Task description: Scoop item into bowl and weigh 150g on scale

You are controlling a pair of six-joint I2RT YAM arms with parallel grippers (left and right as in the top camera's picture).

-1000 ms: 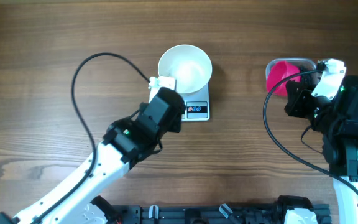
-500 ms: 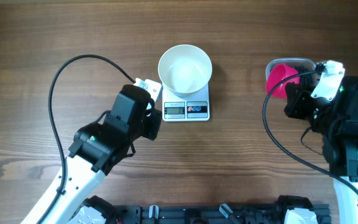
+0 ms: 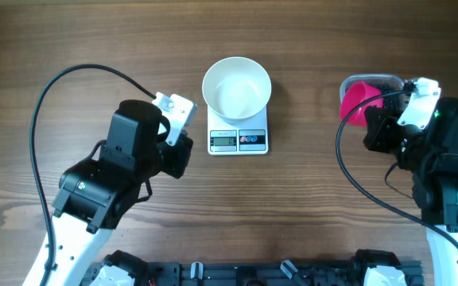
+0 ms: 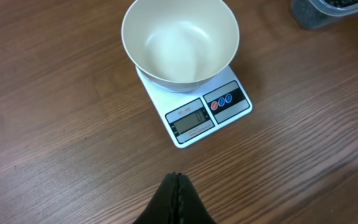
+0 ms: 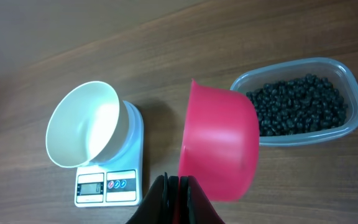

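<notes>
1. Overhead view: the white bowl (image 3: pixel 237 87) stands on the scale (image 3: pixel 238 141) at the upper centre of the frame. It covers the scale's far part, and the display and button strip shows just below it.
2. Left wrist view: the left gripper (image 4: pixel 176 182) sits at the bottom centre with its fingers pressed together over the wooden table (image 4: pixel 48 143), apart from the scale up-frame.
3. From this view the bowl's inside shows plain white.
4. Right wrist view: the right gripper (image 5: pixel 175 182) pinches a thin edge part of the pink scoop (image 5: pixel 219 146), which is tipped on its side with its outer wall towards the camera.
5. The black pellets (image 5: pixel 297 106) lie in a clear tub (image 5: pixel 353 118) at the upper right, partly hidden behind the scoop.
6. Seen from overhead, scoop and tub are at the right edge, well apart from the scale.
</notes>
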